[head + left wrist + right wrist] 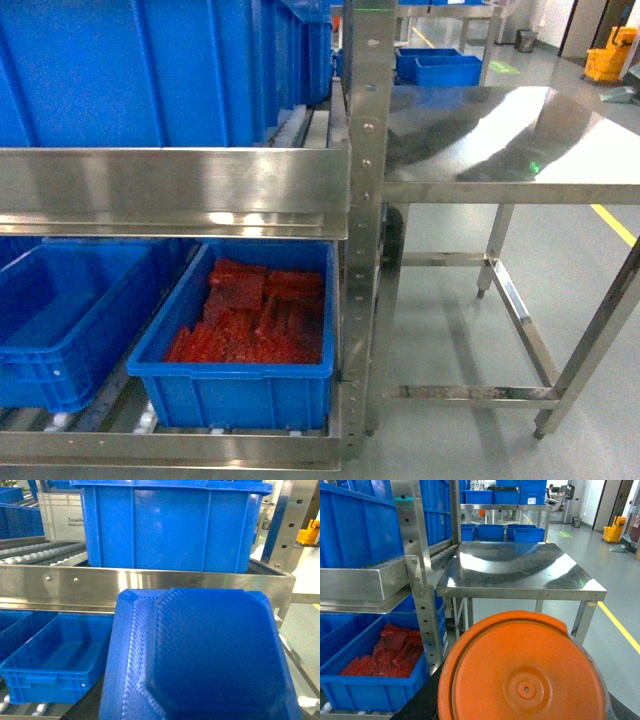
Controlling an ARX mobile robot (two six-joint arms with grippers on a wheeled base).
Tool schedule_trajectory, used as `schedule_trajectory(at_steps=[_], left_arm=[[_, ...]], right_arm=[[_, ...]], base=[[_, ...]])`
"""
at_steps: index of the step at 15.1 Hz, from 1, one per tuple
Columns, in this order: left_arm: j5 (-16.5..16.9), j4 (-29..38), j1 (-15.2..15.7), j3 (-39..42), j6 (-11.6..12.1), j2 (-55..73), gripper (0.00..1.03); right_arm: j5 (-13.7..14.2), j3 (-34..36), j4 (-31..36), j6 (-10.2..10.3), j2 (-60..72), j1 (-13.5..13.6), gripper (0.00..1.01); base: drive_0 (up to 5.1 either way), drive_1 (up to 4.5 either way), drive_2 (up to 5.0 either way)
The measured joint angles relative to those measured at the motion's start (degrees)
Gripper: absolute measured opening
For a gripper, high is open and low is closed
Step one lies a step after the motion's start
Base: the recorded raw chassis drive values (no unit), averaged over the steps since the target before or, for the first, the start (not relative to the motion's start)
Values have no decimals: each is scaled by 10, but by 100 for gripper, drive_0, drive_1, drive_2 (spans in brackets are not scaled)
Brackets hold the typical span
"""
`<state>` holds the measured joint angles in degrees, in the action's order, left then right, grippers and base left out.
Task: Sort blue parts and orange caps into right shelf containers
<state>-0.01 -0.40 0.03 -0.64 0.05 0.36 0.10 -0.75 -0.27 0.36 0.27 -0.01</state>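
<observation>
Closest to the right wrist camera, an orange cap (525,672) is filling the lower frame; the jaws themselves are hiding beneath it, so whether they are clamping it cannot be told. Likewise, a blue part (200,655) is blocking the left wrist view, and the left jaws are not showing.

Just beyond, on the lower shelf, a bin of red pieces (245,335) is sitting beside an empty shallow bin (70,310). Above, a deep bin (150,70) is resting on the upper shelf rail (170,185). To the right, the steel tabletop (500,130) is standing bare, with more bins (492,530) far behind.

The risk looks twofold: either item could be dropping into the red-filled bin by mistake, and an arm reaching under the upper rail could be striking it, since clearance appears tight.
</observation>
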Motion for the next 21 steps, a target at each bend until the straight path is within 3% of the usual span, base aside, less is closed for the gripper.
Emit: schedule_trajectory(at_steps=[21], left_arm=[[0,0,0,0,0,0,42]], right_arm=[[-1,0,-1,0,0,0,44]], base=[[-501,235,235]])
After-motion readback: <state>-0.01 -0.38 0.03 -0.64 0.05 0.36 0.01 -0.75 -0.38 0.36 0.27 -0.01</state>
